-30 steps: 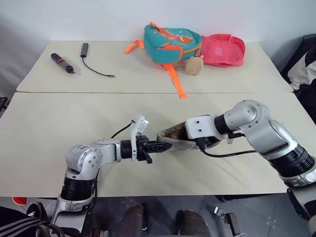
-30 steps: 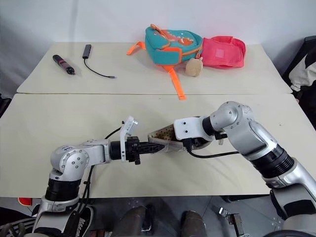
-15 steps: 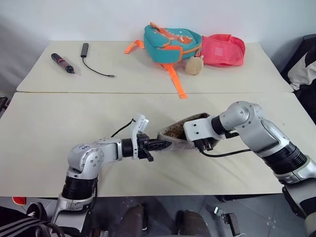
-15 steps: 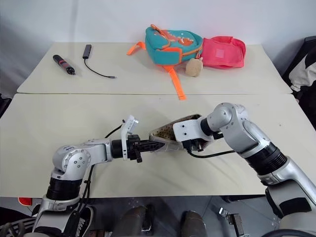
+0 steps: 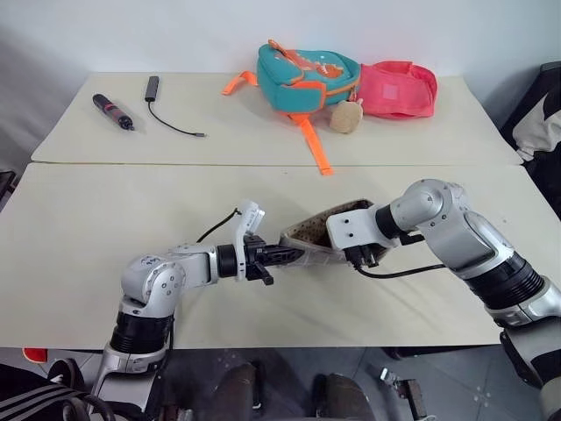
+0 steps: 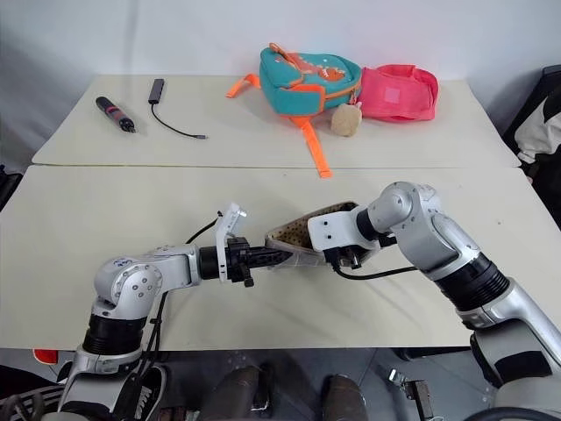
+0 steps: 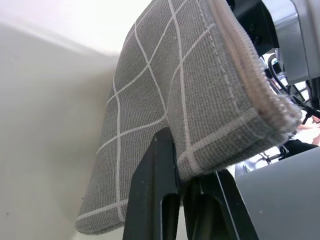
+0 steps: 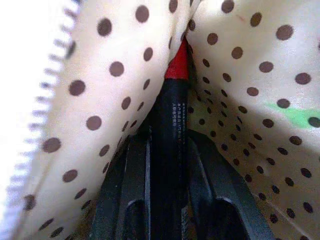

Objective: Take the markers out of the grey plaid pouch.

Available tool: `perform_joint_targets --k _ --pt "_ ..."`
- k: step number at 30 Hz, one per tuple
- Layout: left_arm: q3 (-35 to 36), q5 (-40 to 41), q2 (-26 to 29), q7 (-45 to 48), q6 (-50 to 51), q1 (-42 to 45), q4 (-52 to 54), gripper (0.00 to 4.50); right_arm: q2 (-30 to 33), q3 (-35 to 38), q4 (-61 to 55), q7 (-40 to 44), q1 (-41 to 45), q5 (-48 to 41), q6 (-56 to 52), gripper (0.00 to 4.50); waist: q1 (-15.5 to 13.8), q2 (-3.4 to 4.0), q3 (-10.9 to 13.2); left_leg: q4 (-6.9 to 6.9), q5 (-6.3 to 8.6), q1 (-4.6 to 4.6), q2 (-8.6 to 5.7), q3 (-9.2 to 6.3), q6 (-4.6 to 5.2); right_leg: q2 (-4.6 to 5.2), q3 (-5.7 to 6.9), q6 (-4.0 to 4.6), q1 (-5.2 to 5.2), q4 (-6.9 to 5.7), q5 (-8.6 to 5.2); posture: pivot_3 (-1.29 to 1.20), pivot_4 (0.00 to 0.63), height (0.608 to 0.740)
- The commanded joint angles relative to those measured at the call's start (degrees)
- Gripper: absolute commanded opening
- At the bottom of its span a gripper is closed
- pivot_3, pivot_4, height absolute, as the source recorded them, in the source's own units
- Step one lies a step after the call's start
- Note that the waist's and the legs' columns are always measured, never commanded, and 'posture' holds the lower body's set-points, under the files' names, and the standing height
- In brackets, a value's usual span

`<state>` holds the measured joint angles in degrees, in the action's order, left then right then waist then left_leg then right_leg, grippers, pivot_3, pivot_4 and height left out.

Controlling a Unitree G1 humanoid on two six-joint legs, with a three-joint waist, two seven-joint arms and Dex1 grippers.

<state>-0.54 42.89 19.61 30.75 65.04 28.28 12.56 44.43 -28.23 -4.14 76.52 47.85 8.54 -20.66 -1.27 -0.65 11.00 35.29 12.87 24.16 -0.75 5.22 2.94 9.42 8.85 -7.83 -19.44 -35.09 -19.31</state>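
Reaching rightward, the left gripper (image 5: 289, 256) pinches the grey plaid pouch (image 5: 317, 239) above the near table (image 5: 88, 228), while the right gripper (image 8: 167, 150), angled down inside it, clamps the red marker (image 8: 171, 110).

Sitting pushed together against a plain white wall (image 5: 131, 31), two beige tables (image 5: 105, 202), grey floor (image 5: 421, 386) showing underneath.

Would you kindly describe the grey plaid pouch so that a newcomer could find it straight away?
Start at the near table, where the two arms meet. The grey plaid pouch hangs between them, off the surface, the left gripper pinching one end. Its grey cloth with white grid lines and dotted tan lining sets it apart from the teal backpack and pink bag.
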Motion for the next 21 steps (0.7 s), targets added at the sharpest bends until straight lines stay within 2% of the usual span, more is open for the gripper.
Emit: perform_joint_targets --k 1,4,8,12,15,19,21 --pt "-0.2 -5.1 3.2 0.5 -6.8 2.8 0.5 0.0 -1.2 7.0 -1.7 -1.5 1.6 -4.3 -2.8 0.62 0.0 0.0 0.0 0.0 0.0 0.01 0.0 0.0 0.0 0.0 0.01 0.0 -0.01 0.0 0.0 0.0 0.15 0.74" --pt "-2.9 -9.2 6.0 2.0 -11.2 4.3 0.0 0.0 -0.7 8.7 -1.2 -2.3 1.7 -4.7 -2.4 0.62 -0.1 0.0 0.0 -0.01 0.0 0.04 0.0 0.0 -0.01 -0.01 0.03 0.01 -0.03 0.0 0.0 0.0 0.15 0.74" --pt "-4.6 -12.5 6.2 1.9 -15.6 5.9 -1.0 0.0 -1.6 10.0 -0.6 -3.6 1.7 -5.9 -3.0 0.62 -0.1 0.0 0.0 -0.06 0.01 0.04 -0.01 0.01 -0.01 -0.01 0.02 -0.02 0.0 0.0 0.02 0.0 0.15 0.74" --pt "-9.0 -14.8 6.4 3.9 -17.9 4.1 2.1 0.0 -2.3 8.6 3.1 -8.0 0.8 -2.3 0.1 0.62 0.0 0.0 0.0 -0.11 0.0 0.05 -0.01 0.03 0.0 -0.04 0.03 -0.01 -0.01 0.01 0.01 0.0 0.15 0.74" --pt "-8.2 -16.0 4.9 2.4 -18.9 4.1 1.2 0.0 -2.7 9.1 2.0 -7.2 0.2 -4.1 -1.9 0.62 0.0 0.0 0.0 -0.11 0.0 0.06 -0.01 0.03 0.0 -0.04 0.02 -0.02 -0.03 0.0 0.02 0.0 0.15 0.74" --pt "-0.8 -15.0 -0.5 -4.4 -17.9 7.1 -4.0 0.0 -4.8 11.4 -1.4 -7.1 0.4 -8.5 -4.2 0.62 -0.1 0.0 0.0 -0.06 -0.01 0.06 0.0 0.0 0.02 -0.03 0.05 -0.02 0.01 -0.02 0.02 0.0 0.15 0.74" --pt "-1.9 -16.2 1.2 -2.0 -18.5 6.4 -4.3 0.0 -4.2 11.8 -0.9 -7.3 1.3 -8.2 -3.5 0.62 0.0 0.0 0.0 -0.05 -0.02 0.06 0.0 0.0 0.03 -0.02 0.05 -0.03 0.01 -0.04 0.02 0.0 0.15 0.74"
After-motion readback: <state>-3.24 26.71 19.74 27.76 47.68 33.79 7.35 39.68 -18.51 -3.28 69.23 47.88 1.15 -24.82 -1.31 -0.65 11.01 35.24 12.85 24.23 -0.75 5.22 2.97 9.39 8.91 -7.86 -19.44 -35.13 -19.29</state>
